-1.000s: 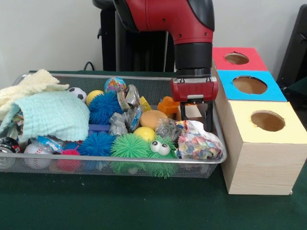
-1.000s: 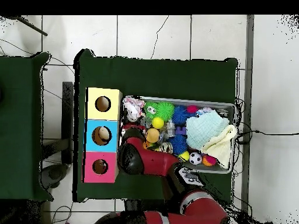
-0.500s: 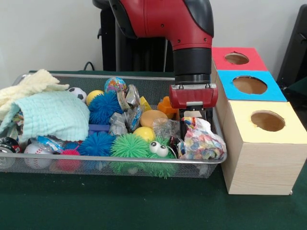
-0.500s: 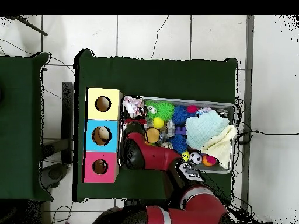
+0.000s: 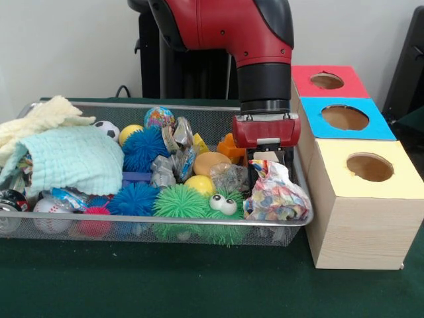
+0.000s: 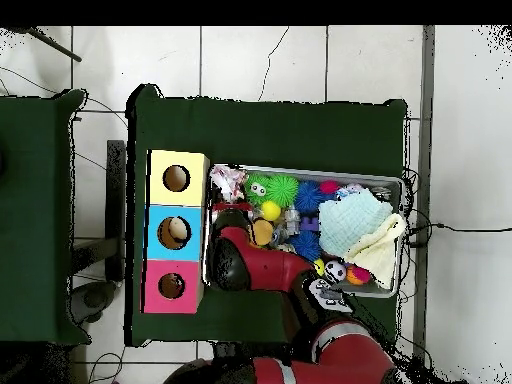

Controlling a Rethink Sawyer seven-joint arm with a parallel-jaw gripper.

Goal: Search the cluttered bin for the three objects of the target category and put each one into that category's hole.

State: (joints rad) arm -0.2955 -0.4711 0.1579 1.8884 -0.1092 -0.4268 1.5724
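1. I see the wire basket (image 5: 165, 228) on the green bench (image 5: 132, 285), full of mixed toys and cloths. Which category is the target I cannot tell from the pictures.
2. The claw (image 5: 265, 162) is low in the basket's right end, behind a crumpled colourful bag (image 5: 275, 195) and beside a crinkled clear wrapper (image 5: 228, 177). A pale block-like thing shows between its black fingers, but I cannot tell if the claw is apart, together or clamped on it.
3. My count in the front view: two spiky blue balls (image 5: 144, 147), one spiky green toy with eyes (image 5: 199, 205), one spiky pink ball (image 5: 96, 222), two yellow balls (image 5: 199, 185), one orange ball (image 5: 211, 163), one small football (image 5: 106, 129), one baseball (image 5: 50, 209), and one patterned ball (image 5: 159, 118) at the far wall.
4. Two cloths lie at the left end: one mint towel (image 5: 73, 159) and one cream cloth (image 5: 40, 119) that hangs over the rim.
5. Three wooden boxes stand in a row, touching the basket's right side: yellow top (image 5: 364, 169), blue top (image 5: 344, 119), red top (image 5: 328, 81), each with one round hole.
6. In the overhead view, something pale lies inside the blue box's hole (image 6: 177, 232).
7. The claw is close to the basket's right wall, so there is little room there. The bench in front of the basket is open.
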